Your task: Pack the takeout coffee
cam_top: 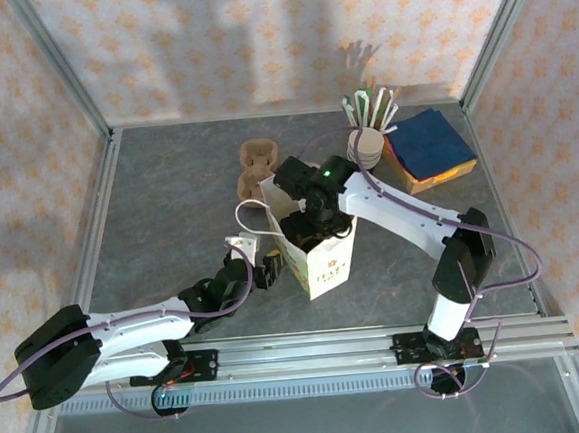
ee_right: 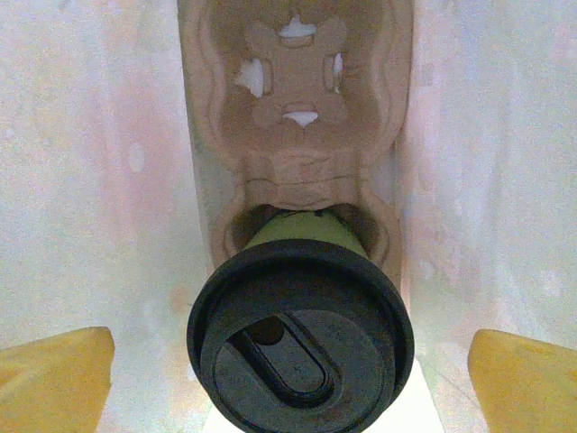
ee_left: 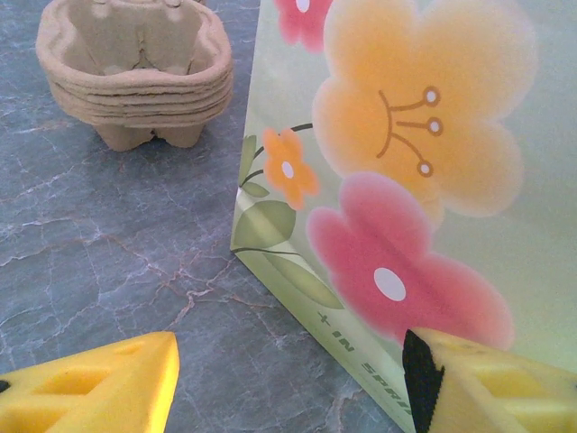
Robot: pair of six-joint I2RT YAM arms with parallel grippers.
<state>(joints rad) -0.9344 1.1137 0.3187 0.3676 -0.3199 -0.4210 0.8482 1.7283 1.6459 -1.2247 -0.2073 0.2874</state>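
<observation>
The takeout coffee (ee_right: 302, 347), a small cup under a black round lid, stands in a brown pulp carrier (ee_right: 297, 99) at the bottom of the flowered paper bag (cam_top: 323, 259). My right gripper (cam_top: 310, 220) reaches down into the bag's mouth. In the right wrist view the right gripper (ee_right: 290, 365) stands open, one yellow finger on each side of the lid and clear of it. My left gripper (cam_top: 259, 269) sits low at the bag's left side. In the left wrist view it (ee_left: 288, 370) is open, with the bag's wall (ee_left: 406, 180) and bottom edge just ahead of it.
A stack of pulp carriers (cam_top: 255, 164) (ee_left: 135, 72) stands behind the bag. At the back right are nested cups (cam_top: 366, 145), upright stirrers (cam_top: 371, 105) and a blue napkin pile (cam_top: 429, 145). Metal rails edge the grey table (cam_top: 168, 206).
</observation>
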